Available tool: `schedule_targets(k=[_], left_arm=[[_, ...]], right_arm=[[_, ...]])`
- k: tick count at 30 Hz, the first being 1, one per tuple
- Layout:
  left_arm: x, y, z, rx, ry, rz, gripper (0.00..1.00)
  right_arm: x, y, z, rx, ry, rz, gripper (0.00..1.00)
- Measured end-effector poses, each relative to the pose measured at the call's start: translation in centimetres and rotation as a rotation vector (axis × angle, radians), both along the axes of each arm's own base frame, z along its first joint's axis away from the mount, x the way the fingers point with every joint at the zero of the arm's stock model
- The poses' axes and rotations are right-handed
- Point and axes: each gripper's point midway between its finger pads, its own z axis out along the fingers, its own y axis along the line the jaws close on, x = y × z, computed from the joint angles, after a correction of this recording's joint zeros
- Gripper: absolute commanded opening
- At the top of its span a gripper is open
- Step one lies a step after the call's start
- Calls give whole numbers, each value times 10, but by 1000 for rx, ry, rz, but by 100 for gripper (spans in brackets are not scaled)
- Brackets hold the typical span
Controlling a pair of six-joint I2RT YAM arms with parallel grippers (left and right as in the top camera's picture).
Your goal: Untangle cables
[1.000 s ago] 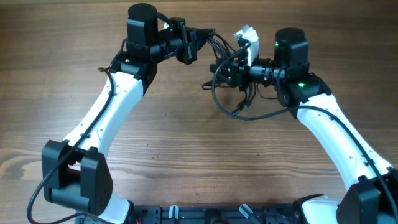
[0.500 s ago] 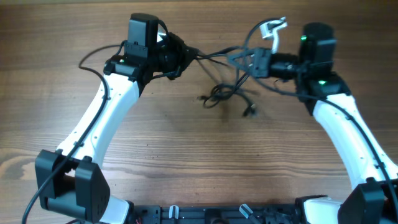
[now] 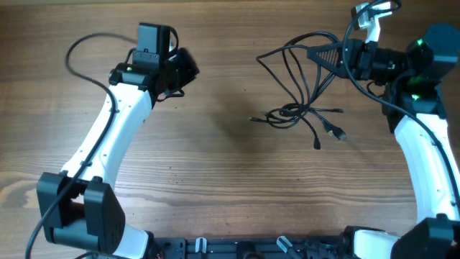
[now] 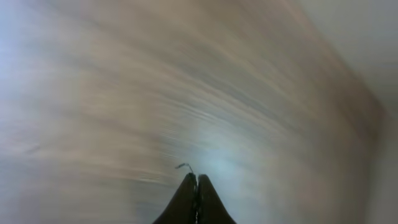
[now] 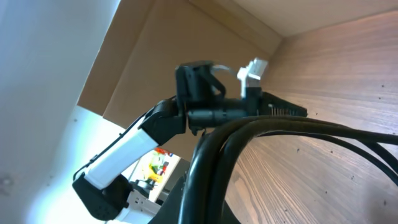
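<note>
Gripping a bunch of cables [image 3: 291, 111], the right gripper [image 3: 320, 53] lets their loops trail from it down to a knot and loose plug ends near the table [image 3: 215, 180]. Well apart from it, the left gripper [image 4: 196, 183] is closed, a thin wire end [image 4: 183, 166] by its tips; whether that is held cannot be told.

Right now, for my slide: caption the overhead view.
Right gripper clamps the tangled black cables, strands hanging above the wooden table; left gripper shut, far off.

White arms [image 3: 108, 137], black joints, green lights [image 3: 419, 44].
</note>
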Motion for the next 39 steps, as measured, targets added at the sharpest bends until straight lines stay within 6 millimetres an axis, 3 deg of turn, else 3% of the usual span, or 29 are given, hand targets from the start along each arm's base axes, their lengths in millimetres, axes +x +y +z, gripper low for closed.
schedule_targets(k=[3,4,5,11,23,30,39], left_arm=[[-17,-51,24,-129,-106,-321,15],[-27,-68,29,-159,-130,-416,26],[-49,-98,37,-204,-167,-579,30],[-88,-146,41,-203,-238,-808,44],[-101,-168,31,-114,-270,-870,50],[-103,-178,3,-94,-237,-925,50],[-111,-184,10,-135,-277,-998,50]], right_arm=[[10,-1,-13,6,52,-6,4],[12,-2,-18,7,68,-7,4],[15,-2,-20,8,76,-11,5],[16,-2,-21,8,75,-15,4],[16,-2,-21,8,74,-14,4],[16,-2,-20,7,70,-14,4],[16,-2,-20,7,70,-14,4]])
